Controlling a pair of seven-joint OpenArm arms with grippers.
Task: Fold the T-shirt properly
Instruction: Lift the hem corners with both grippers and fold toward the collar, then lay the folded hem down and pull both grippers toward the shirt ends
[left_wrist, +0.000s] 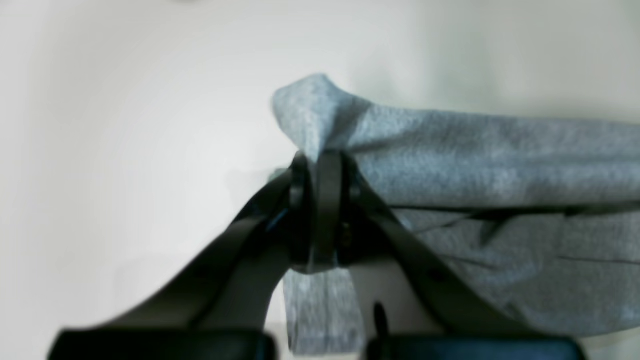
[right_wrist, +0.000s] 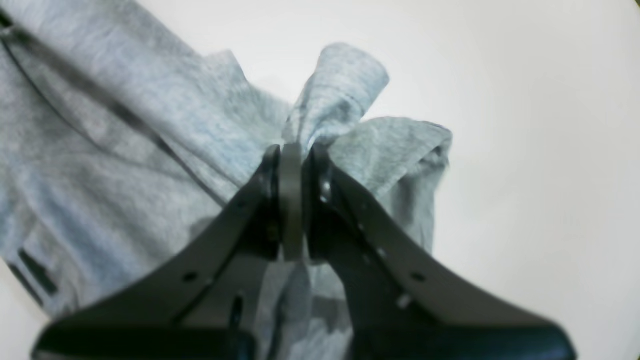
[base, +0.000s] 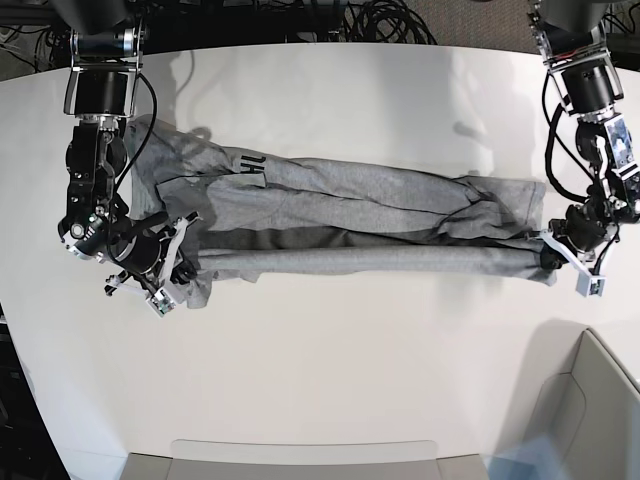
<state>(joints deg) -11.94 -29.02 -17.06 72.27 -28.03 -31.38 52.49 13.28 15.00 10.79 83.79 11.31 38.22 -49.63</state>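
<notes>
While the left wrist view shows the left claw (left_wrist: 320, 210) pinched on the T-shirt (left_wrist: 500, 165) at centre frame, the right wrist view shows the right claw (right_wrist: 292, 200) clamping bunched fabric likewise. Base view: shirt stretched across the bench (base: 330, 390), lengthwise fold begun, further folds apparently remaining.

Black lettering on the T-shirt (base: 245, 163), perhaps "HI"; barely legible.

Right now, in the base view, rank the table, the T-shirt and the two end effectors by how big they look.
1. Table: fills most of the view.
2. T-shirt: stretched across between the arms.
3. Left end effector and right end effector: both small and shut on the shirt; too alike to rank.
</notes>
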